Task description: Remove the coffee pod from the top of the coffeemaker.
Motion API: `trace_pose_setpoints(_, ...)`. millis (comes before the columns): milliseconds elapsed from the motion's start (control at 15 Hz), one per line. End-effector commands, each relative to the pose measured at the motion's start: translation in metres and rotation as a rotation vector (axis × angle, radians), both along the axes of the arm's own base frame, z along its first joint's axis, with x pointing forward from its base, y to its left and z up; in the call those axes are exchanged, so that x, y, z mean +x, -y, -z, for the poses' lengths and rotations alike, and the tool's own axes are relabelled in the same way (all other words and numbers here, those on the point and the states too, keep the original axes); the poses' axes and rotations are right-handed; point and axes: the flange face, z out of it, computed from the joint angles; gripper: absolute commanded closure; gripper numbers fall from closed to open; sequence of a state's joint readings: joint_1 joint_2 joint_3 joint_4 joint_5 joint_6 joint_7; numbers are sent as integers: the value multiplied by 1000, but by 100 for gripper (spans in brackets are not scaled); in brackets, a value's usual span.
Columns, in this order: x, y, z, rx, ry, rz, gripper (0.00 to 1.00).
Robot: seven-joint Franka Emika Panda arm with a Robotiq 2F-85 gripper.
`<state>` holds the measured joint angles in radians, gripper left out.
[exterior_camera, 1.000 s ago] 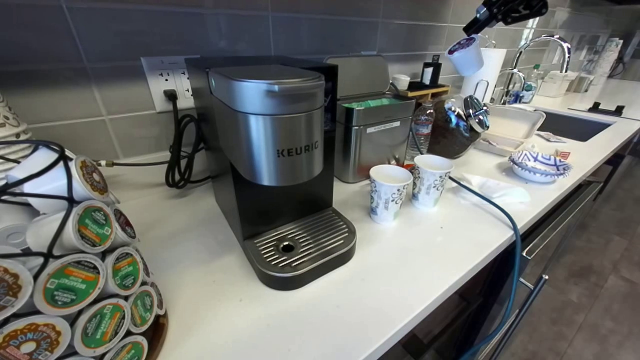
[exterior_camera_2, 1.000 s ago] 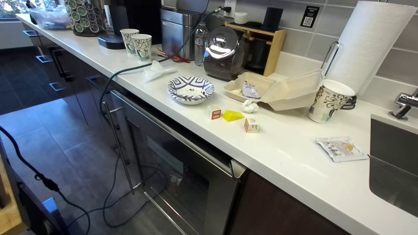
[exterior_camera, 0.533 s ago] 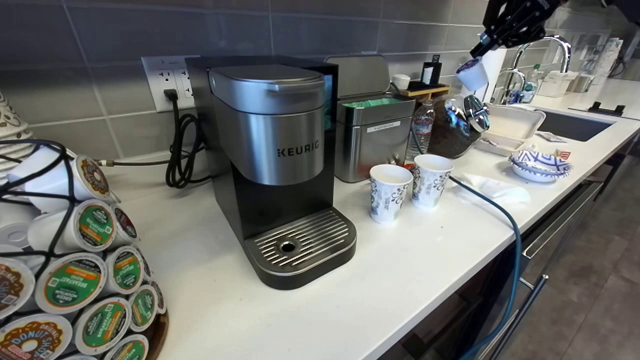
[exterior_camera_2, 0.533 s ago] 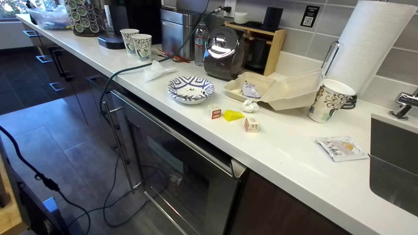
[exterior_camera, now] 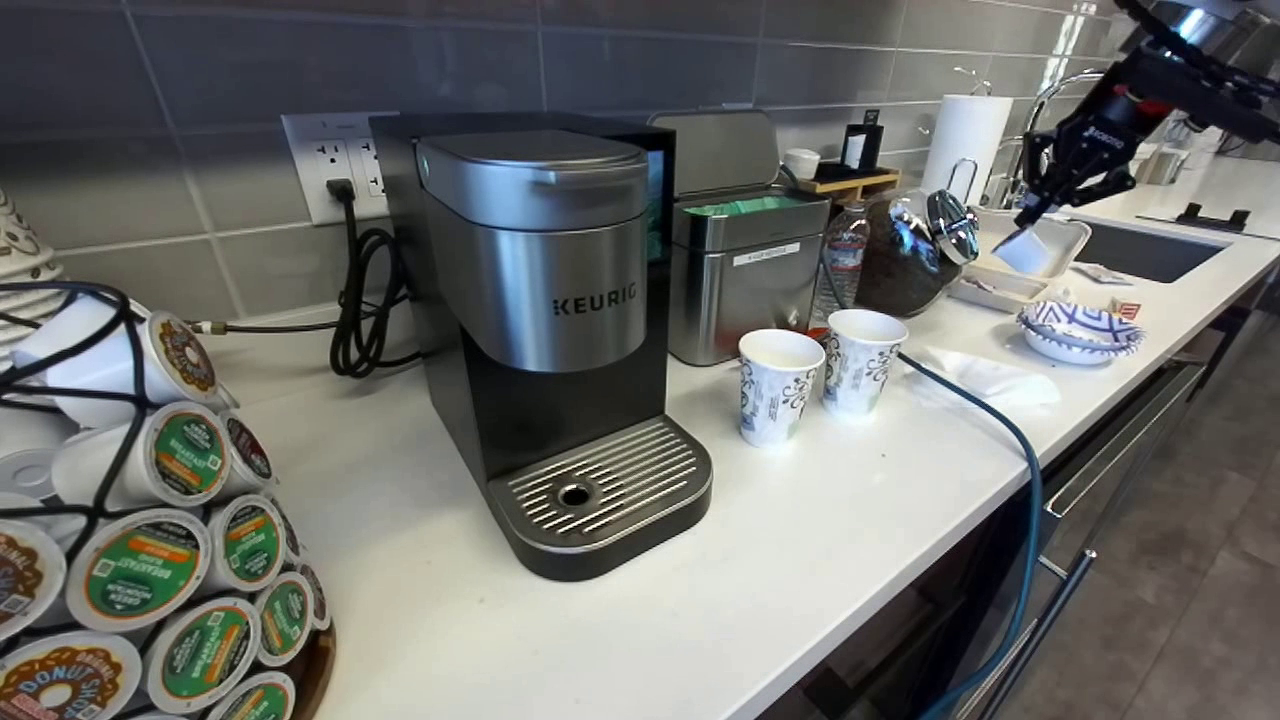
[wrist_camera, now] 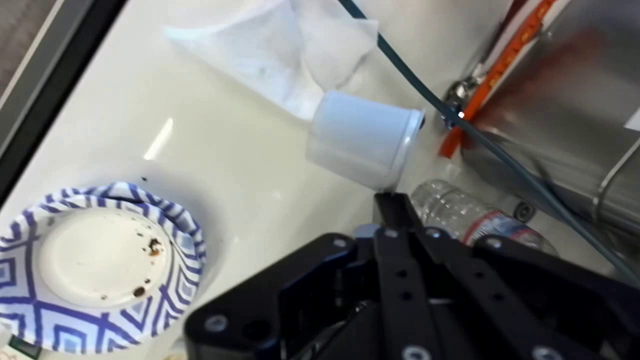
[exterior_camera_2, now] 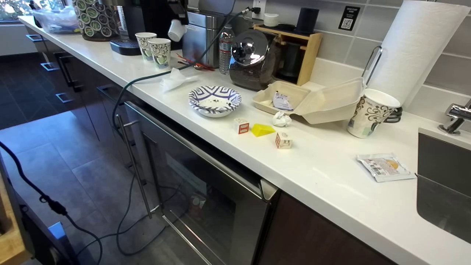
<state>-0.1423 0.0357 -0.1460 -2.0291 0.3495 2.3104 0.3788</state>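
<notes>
The white coffee pod (exterior_camera: pixel 1022 250) hangs from my gripper (exterior_camera: pixel 1026 220) above the counter, well away from the coffeemaker (exterior_camera: pixel 555 290). The pod also shows in an exterior view (exterior_camera_2: pixel 176 30), tilted. In the wrist view the pod (wrist_camera: pixel 360 137) lies sideways beyond the fingertips, which are shut on its rim (wrist_camera: pixel 392 194). Its printed lid faces away from the wrist camera. The coffeemaker's lid is closed and nothing lies on its top.
Two paper cups (exterior_camera: pixel 782 387) stand beside the coffeemaker. Patterned bowls (wrist_camera: pixel 105 265), a napkin (wrist_camera: pixel 270 55), a water bottle (wrist_camera: pixel 480 215) and a teal cable (wrist_camera: pixel 415 80) are below the gripper. A coffee jar (exterior_camera: pixel 905 255) and food box (exterior_camera_2: pixel 312 103) stand farther along.
My gripper has moved right and down in an exterior view, carrying the pod lower over the counter. Gripper and pod have come into sight at the top of an exterior view.
</notes>
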Motion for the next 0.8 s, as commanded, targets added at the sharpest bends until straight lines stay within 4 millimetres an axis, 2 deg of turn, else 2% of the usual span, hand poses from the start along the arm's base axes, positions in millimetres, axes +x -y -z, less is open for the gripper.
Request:
trace_pose_setpoints(0, 2, 21, 16, 145, -135, -61, 100)
trace_pose_setpoints(133, -2, 29, 25, 237, -200, -106, 100)
trace_pose_setpoints(267, -1, 33, 35, 338, -265, -77, 100)
trace_pose_setpoints(333, 4, 28, 25, 313, -258, -2, 100)
trace_pose_setpoints(400, -7, 31, 29, 280, -245, -58, 99)
trace_pose_setpoints(600, 1, 30, 27, 284, -250, -21, 99)
trace_pose_setpoints(667, 3, 29, 25, 303, -199, -22, 100)
trace_pose_setpoints(733, 8, 30, 32, 360, -134, 6, 100)
